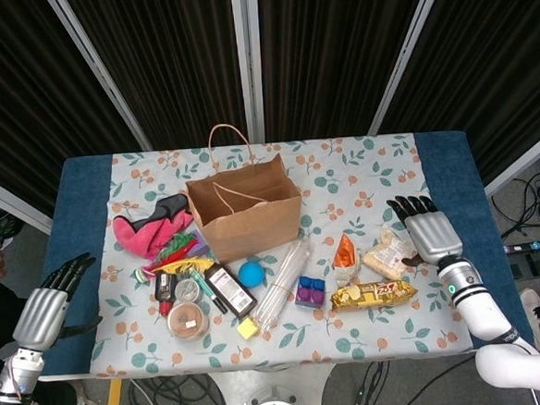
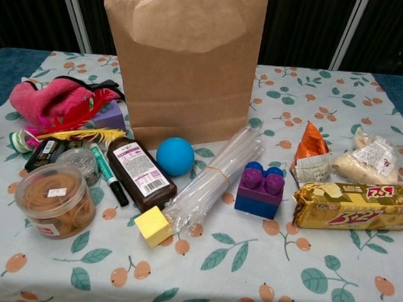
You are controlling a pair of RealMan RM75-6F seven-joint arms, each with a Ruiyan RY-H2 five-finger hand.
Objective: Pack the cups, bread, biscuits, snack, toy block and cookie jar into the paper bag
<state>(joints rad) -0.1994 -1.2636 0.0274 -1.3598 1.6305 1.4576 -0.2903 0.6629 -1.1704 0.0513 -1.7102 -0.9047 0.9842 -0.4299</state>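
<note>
The brown paper bag stands upright and open at the table's middle back. In front of it lie a bunch of clear straws, the purple and blue toy block, an orange snack packet, wrapped bread, a gold biscuit pack and the cookie jar. My right hand hovers open just right of the bread, holding nothing. My left hand hangs open off the table's left edge.
A pink cloth, coloured feathers, a brown bottle, a blue ball, a yellow cube, a marker and a small tin crowd the left front. Blue table edges flank the floral cloth.
</note>
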